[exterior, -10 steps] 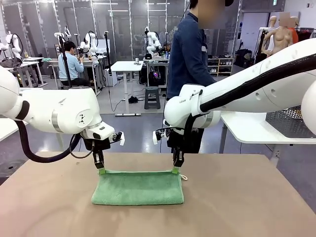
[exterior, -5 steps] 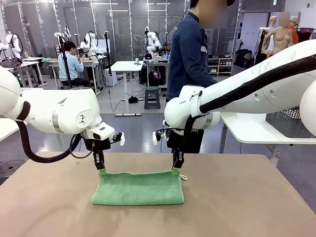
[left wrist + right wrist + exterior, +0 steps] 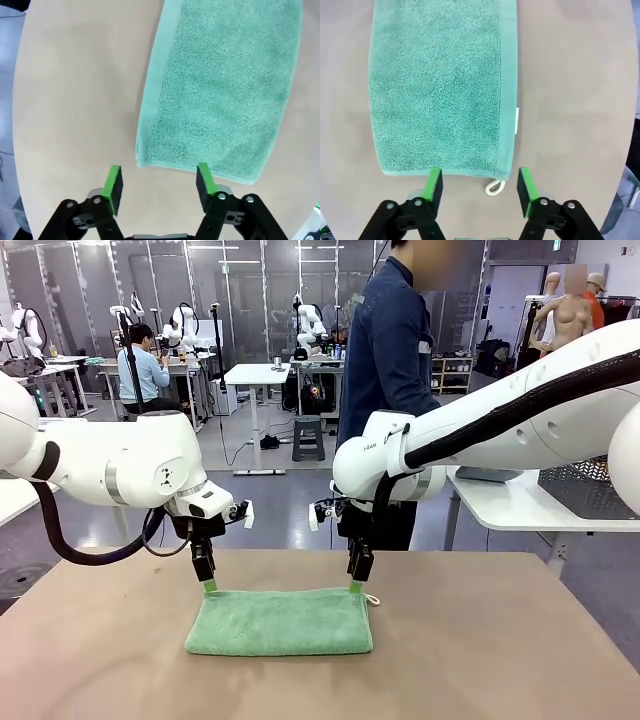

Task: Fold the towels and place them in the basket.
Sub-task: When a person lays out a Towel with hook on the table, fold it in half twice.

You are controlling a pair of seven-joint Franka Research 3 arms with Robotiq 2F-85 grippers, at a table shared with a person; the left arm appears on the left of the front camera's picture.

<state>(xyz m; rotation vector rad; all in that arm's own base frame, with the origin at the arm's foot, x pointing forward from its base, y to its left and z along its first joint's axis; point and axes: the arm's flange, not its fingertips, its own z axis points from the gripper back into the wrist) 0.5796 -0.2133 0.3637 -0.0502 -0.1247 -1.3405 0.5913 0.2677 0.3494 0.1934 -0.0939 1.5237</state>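
A mint green towel (image 3: 279,621) lies folded flat on the brown table (image 3: 500,660), its white loop tag (image 3: 372,599) at the far right corner. My left gripper (image 3: 210,586) hangs open just above the towel's far left corner; in the left wrist view the left gripper (image 3: 158,186) stands over the edge of the towel (image 3: 220,90), gripping nothing. Over the far right corner my right gripper (image 3: 356,586) is open too; the right wrist view shows the right gripper (image 3: 479,185) spread above the towel (image 3: 440,90) and the loop tag (image 3: 494,187). A dark mesh basket (image 3: 590,490) sits far right, partly behind my right arm.
A person in a dark blue shirt (image 3: 388,350) stands at the table's far side. A white side table (image 3: 520,502) at the right carries the basket. Bare tabletop surrounds the towel on all sides.
Both grippers have opened, let go of the towel's far corners and risen slightly. The towel's far edge has settled flat on the table.
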